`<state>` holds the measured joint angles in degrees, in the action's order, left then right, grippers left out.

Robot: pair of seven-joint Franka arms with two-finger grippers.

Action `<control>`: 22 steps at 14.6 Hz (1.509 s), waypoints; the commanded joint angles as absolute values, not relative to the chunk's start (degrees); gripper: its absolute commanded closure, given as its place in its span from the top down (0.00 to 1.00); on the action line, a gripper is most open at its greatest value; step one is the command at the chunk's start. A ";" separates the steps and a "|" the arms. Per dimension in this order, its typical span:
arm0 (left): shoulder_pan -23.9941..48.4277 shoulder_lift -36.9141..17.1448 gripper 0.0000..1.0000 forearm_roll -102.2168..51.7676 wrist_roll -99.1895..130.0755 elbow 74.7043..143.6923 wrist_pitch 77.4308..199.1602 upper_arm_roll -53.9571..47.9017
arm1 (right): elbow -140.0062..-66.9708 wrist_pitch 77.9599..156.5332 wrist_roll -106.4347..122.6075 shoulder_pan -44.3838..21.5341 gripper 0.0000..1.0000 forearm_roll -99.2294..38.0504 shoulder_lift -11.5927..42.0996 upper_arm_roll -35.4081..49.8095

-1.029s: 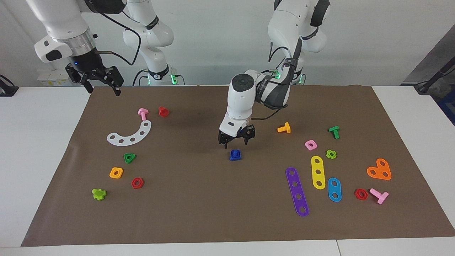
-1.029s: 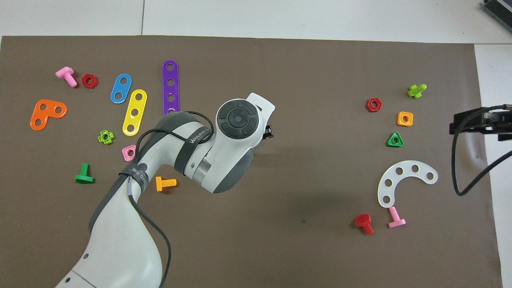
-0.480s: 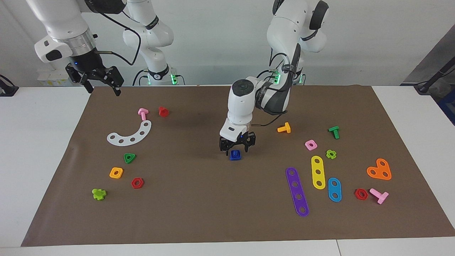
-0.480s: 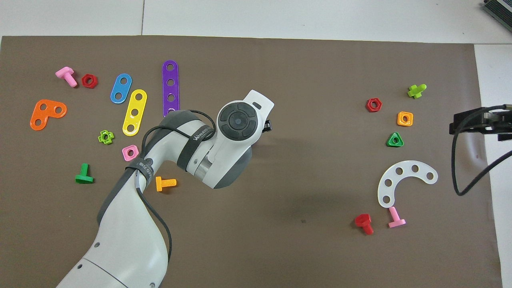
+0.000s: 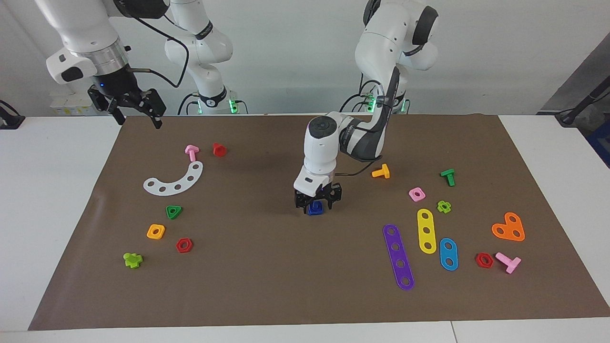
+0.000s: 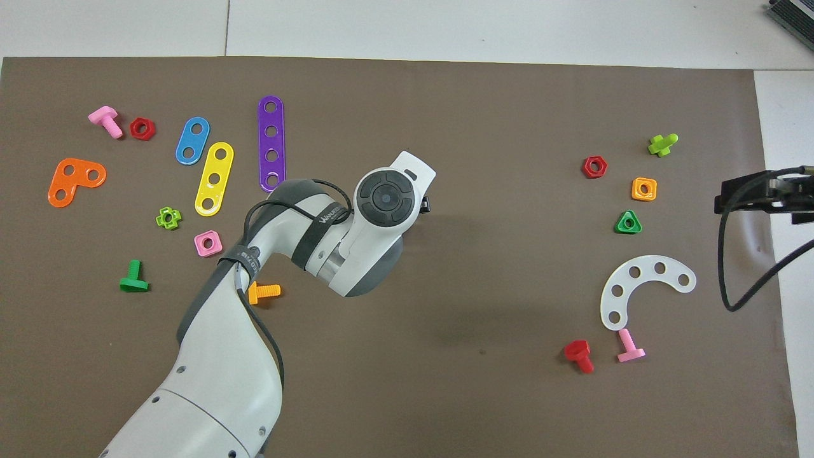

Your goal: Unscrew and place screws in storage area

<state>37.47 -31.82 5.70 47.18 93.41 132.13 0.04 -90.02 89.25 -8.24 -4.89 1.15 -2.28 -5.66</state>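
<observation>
Left gripper [image 5: 318, 202] is down at the middle of the brown mat [image 5: 267, 286], fingers spread to either side of the dark-blue bolt [image 5: 314, 208], which stands on the mat seated in a blue square nut; whether the fingers touch it cannot be told. In the overhead view the left arm's wrist covers both gripper and bolt. A band on the left forearm carries white lettering [image 6: 329, 216], too small to read for certain. Just nearer the robots than the gripper, toward the left arm's end, an orange bolt [image 5: 381, 171] lies on its side; near it a pink square nut [image 5: 417, 194], then the yellow strip [image 5: 426, 230], purple strip [image 5: 398, 256] and blue strip [image 5: 448, 254] side by side. Toward the right arm's end lies the storage area [image 5: 167, 200], a bare stretch of mat with the white curved strip [image 5: 174, 180], green triangular nut [image 5: 174, 211], orange square nut [image 5: 156, 231] and red hexagon nut [image 5: 184, 245] around it. Right gripper [image 5: 136, 112] waits in the air over the middle of the mat's edge at the right arm's end, fingers parted and holding nothing.
</observation>
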 commanded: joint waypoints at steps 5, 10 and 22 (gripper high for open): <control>37.79 -31.99 0.78 7.03 47.37 93.25 132.63 0.53 | -91.14 88.86 -7.21 -4.39 1.00 0.70 -3.43 -5.19; 37.62 -31.99 0.75 7.03 47.20 92.99 132.28 0.44 | -91.14 88.86 -7.21 -4.39 1.00 0.70 -3.43 -5.19; 36.39 -32.08 0.64 6.42 42.98 92.90 132.10 0.35 | -91.14 88.86 -7.21 -4.39 1.00 0.70 -3.43 -5.19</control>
